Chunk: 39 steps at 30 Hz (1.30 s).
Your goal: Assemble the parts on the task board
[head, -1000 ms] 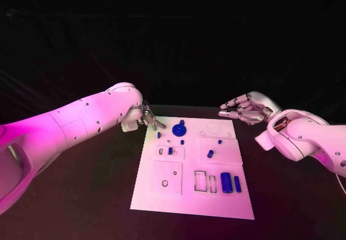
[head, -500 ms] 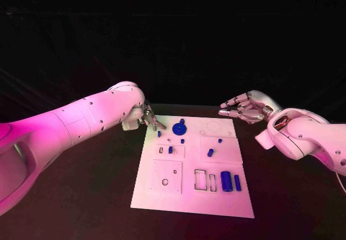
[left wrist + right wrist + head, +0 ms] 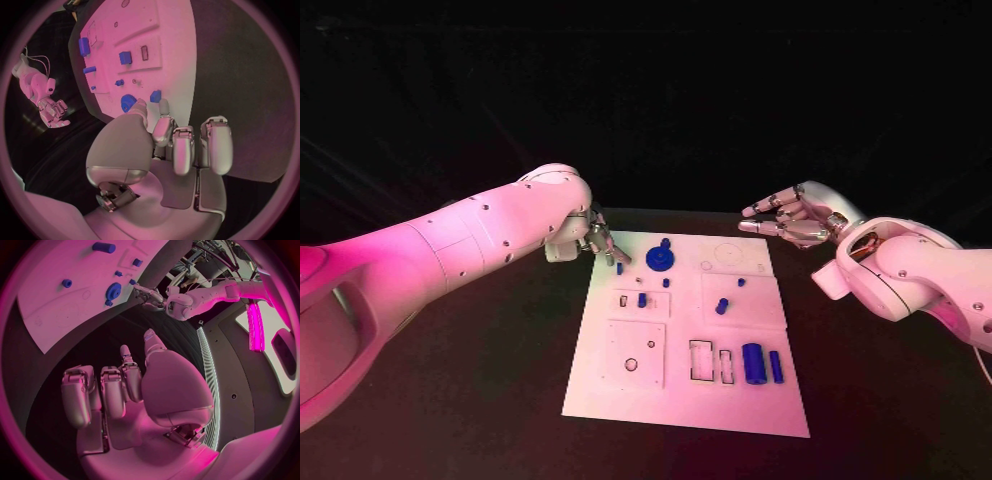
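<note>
hovering our left hand, fingers loosely apart and empty, by the small blue peg to pick it; right hand waits empty, fingers apart, off the task board.

A robotics lab or demonstration stand, kept dark and lit with coloured light.

A black tabletop stands before a black backdrop, and a white task board lies in its middle, set with cut-out recesses and small blue parts of several shapes, the sort of fixture used to test assembly skill. Two white robot arms come in from the left and right, each ending in a silver hand, the left hand and the right hand. The right wrist view shows a bundle of cables and a glowing light strip on a wall panel.
</note>
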Tool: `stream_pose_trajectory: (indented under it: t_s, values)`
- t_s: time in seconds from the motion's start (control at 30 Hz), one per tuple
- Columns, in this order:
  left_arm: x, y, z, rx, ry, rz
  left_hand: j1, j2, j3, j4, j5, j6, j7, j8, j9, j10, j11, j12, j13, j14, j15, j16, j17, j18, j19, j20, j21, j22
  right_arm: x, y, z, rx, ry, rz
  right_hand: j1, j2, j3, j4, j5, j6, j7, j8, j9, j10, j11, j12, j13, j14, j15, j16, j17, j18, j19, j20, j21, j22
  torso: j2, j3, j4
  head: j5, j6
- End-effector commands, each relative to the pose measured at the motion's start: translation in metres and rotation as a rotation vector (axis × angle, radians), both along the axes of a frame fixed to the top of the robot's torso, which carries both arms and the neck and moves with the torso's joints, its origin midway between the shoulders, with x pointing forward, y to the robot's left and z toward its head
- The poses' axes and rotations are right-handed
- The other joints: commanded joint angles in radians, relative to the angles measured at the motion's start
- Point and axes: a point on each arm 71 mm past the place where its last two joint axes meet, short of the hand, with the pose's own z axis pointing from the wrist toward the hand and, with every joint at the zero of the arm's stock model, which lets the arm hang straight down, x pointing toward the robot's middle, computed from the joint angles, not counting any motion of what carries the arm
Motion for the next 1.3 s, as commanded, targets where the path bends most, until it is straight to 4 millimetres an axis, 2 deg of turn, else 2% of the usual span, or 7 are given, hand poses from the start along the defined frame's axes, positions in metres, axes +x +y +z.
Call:
stream_pose_trajectory:
  t_s: [0.03, 0.67, 1.1, 1.3]
  values:
    - [-0.0013, -0.0031, -0.0011, 0.010, 0.021, -0.024, 0.009, 0.002, 0.001, -0.006, -0.003, 0.009, 0.000, -0.004, -0.002, 0.003, 0.003, 0.006, 0.001, 0.105, 0.004, 0.003, 0.263, 0.013, 0.011, 0.006, 0.001, 0.081, -0.0004, 0.0016, -0.0006, -0.002, 0.004, 0.016, -0.005, 0.006, -0.007, 0.001, 0.004, 0.000, 0.000, -0.003, 0.001, 0.023, -0.005, -0.001, 0.164, 0.099, -0.005, -0.005, 0.244, -0.002, 0.077, -0.002, -0.006, 0.217, 0.001, 0.0002, -0.0006, 0.000, 0.001]
    - [-0.0014, -0.0059, -0.0049, 0.012, 0.032, -0.029, 0.018, 0.012, 0.003, -0.005, -0.004, 0.015, 0.000, -0.005, -0.006, 0.005, 0.003, 0.008, 0.002, 0.105, 0.004, 0.003, 0.263, 0.013, 0.011, 0.006, 0.001, 0.083, -0.0002, 0.0035, -0.0007, 0.000, 0.005, 0.021, -0.005, 0.006, -0.007, 0.001, 0.004, 0.000, 0.000, -0.003, 0.001, 0.023, -0.005, -0.001, 0.164, 0.099, -0.005, -0.005, 0.244, -0.002, 0.077, -0.002, -0.006, 0.217, 0.001, 0.0000, 0.0002, -0.004, -0.001]
    - [-0.0011, -0.0071, -0.0061, 0.005, 0.037, -0.029, 0.072, 0.052, 0.025, -0.018, -0.004, 0.020, -0.003, -0.012, -0.020, 0.005, 0.001, 0.007, 0.000, 0.105, 0.003, 0.003, 0.263, 0.013, 0.011, 0.005, 0.000, 0.083, -0.0002, 0.0046, -0.0007, 0.002, 0.005, 0.024, -0.005, 0.006, -0.007, 0.001, 0.004, 0.000, 0.000, -0.003, 0.001, 0.023, -0.005, -0.001, 0.164, 0.099, -0.005, -0.005, 0.244, -0.002, 0.077, -0.002, -0.006, 0.217, 0.001, -0.0002, -0.0003, -0.004, -0.002]
    - [-0.0008, -0.0082, -0.0074, 0.005, 0.041, -0.030, 0.094, 0.064, 0.038, -0.025, -0.004, 0.020, -0.004, -0.015, -0.025, 0.005, 0.000, 0.007, 0.000, 0.105, 0.002, 0.003, 0.263, 0.013, 0.011, 0.005, 0.001, 0.084, -0.0002, 0.0049, -0.0007, 0.002, 0.005, 0.026, -0.004, 0.007, -0.009, 0.001, 0.005, 0.000, 0.000, -0.003, 0.001, 0.024, -0.005, 0.000, 0.165, 0.100, -0.005, -0.005, 0.244, -0.002, 0.077, -0.002, -0.006, 0.218, 0.002, -0.0005, -0.0004, -0.005, -0.004]
